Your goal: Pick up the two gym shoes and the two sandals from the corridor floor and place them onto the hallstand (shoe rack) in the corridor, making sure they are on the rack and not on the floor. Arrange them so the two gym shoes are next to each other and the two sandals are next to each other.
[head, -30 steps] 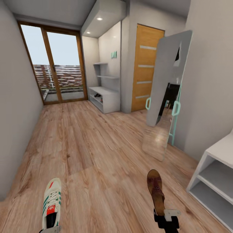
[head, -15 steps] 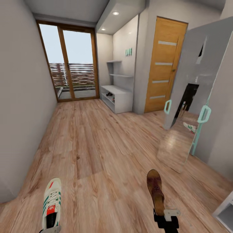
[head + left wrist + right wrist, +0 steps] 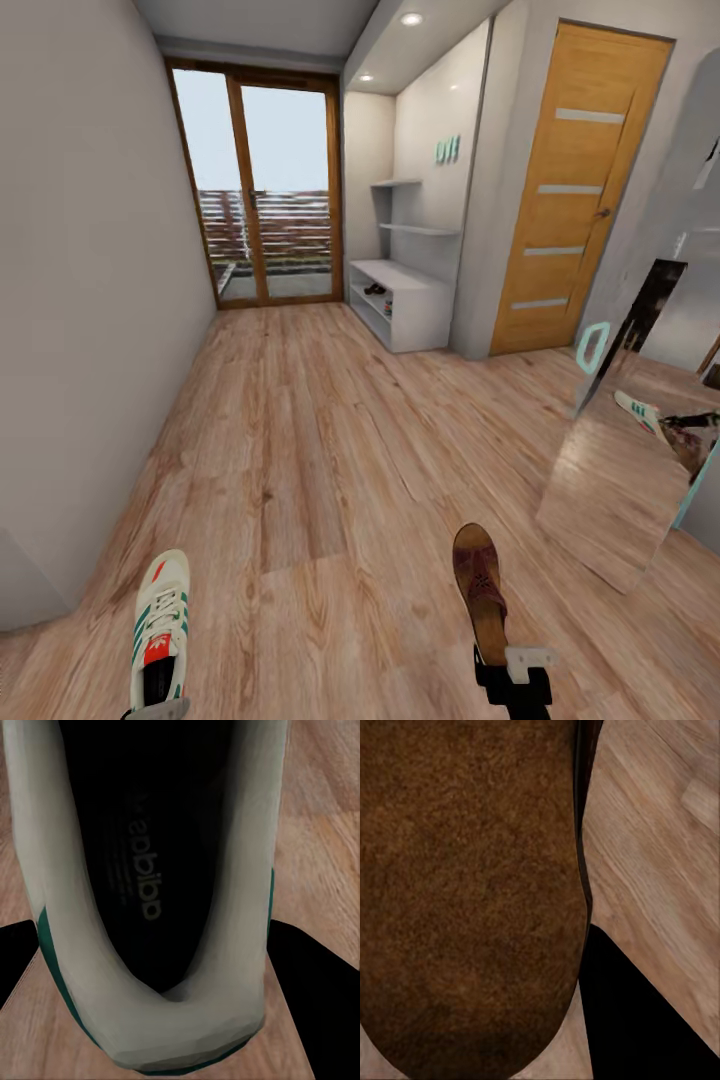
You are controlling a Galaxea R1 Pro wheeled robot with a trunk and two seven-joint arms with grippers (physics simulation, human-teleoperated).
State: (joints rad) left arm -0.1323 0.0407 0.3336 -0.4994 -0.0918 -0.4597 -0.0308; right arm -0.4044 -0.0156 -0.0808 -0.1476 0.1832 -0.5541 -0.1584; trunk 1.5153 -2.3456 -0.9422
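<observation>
Gripping a gym shoe (image 3: 160, 630) by its heel, the left claw (image 3: 155, 712) sits near-left; the right claw (image 3: 512, 672) apparently clamps a sandal (image 3: 482, 592); hallstand (image 3: 405, 300) stands far right.

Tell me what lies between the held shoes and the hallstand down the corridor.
Only bare corridor floor. The head view shows nothing lying between the gym shoe, the sandal and the hallstand.
</observation>
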